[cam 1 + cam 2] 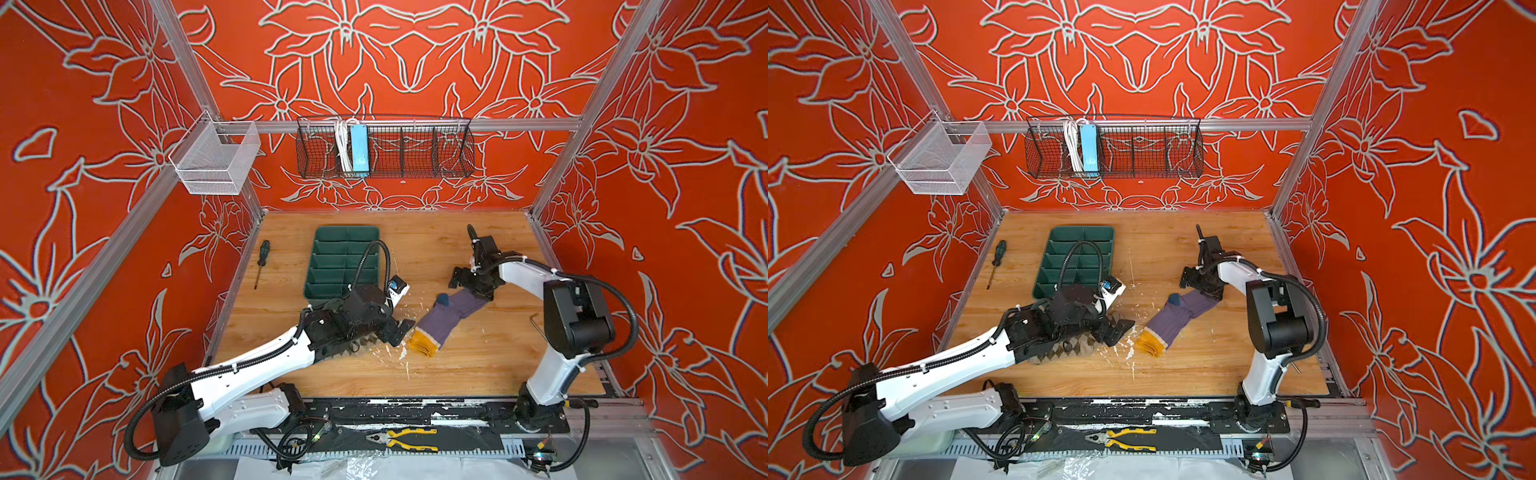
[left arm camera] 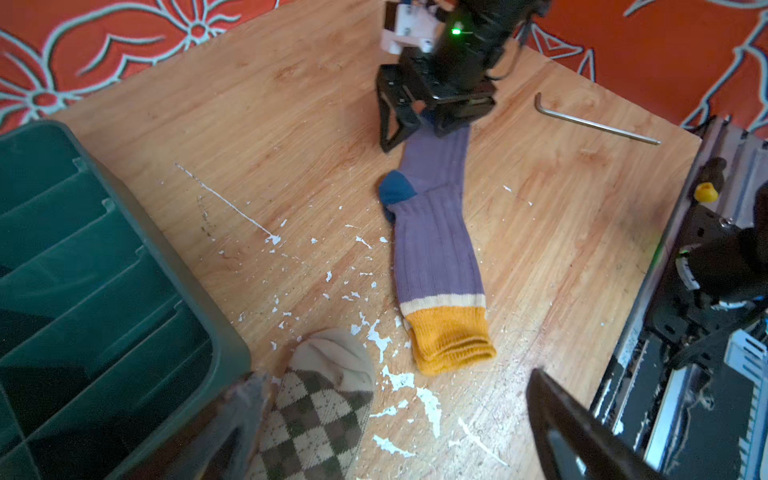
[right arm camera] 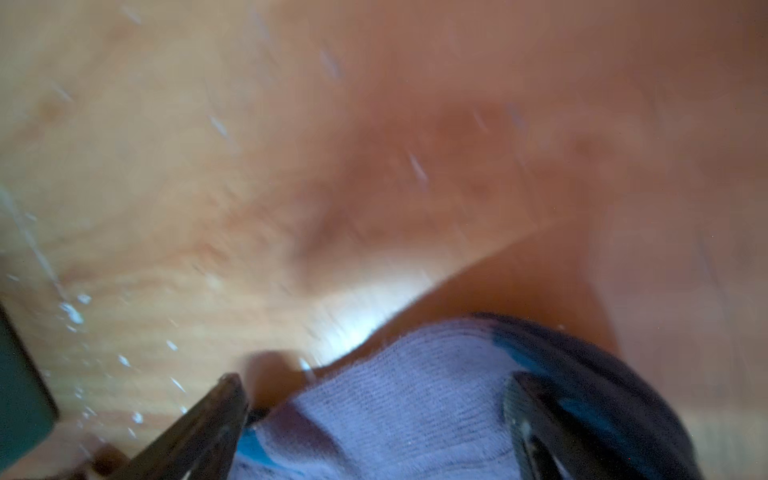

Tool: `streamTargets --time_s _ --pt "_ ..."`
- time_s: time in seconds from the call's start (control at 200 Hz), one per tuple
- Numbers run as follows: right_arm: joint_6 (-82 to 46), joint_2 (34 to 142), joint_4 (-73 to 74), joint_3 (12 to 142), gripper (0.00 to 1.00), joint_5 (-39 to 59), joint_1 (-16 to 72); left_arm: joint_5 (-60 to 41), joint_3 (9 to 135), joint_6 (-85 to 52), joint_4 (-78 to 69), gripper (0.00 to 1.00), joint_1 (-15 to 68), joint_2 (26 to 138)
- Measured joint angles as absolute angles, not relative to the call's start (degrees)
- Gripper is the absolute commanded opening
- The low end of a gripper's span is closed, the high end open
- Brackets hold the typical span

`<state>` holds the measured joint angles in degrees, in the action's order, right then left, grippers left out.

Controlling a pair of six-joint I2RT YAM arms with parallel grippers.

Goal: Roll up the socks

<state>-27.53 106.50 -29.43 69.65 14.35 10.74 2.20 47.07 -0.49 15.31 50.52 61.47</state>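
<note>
On table (image 1: pixel 457 365): purple sock (image 1: pixel 446 318) flat at centre, yellow cuff near, toe far-right. There right gripper (image 1: pixel 471 289) straddles toe, jaws wide, not clamped. Left of it, argyle sock (image 2: pixel 316 419) under left gripper (image 1: pixel 400 331), jaws spread wide, empty.

Wooden table (image 1: pixel 457 365): purple sock (image 1: pixel 448 319), argyle sock (image 2: pixel 316 415), tray (image 1: pixel 332 266), screwdriver (image 1: pixel 262 261), hex key (image 2: pixel 594 120).

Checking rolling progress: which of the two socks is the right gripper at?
The purple sock with the yellow cuff; the open right gripper straddles its dark toe end. The argyle sock lies by the left gripper.
</note>
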Motion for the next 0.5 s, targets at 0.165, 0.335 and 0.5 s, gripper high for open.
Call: streamTargets --time_s 0.165,0.335,0.5 --pt "-20.7 116.5 -29.6 83.4 0.98 17.0 13.1 0.1 42.9 7.8 15.8 0.95 50.5 55.7" --pt "-14.0 119.4 -33.4 89.7 0.98 20.4 17.2 -2.1 39.4 16.3 15.6 0.95 50.5 50.8" --pt "-11.4 112.1 -36.7 88.1 0.98 22.1 19.6 -2.9 38.4 21.1 14.9 0.92 50.5 50.7"
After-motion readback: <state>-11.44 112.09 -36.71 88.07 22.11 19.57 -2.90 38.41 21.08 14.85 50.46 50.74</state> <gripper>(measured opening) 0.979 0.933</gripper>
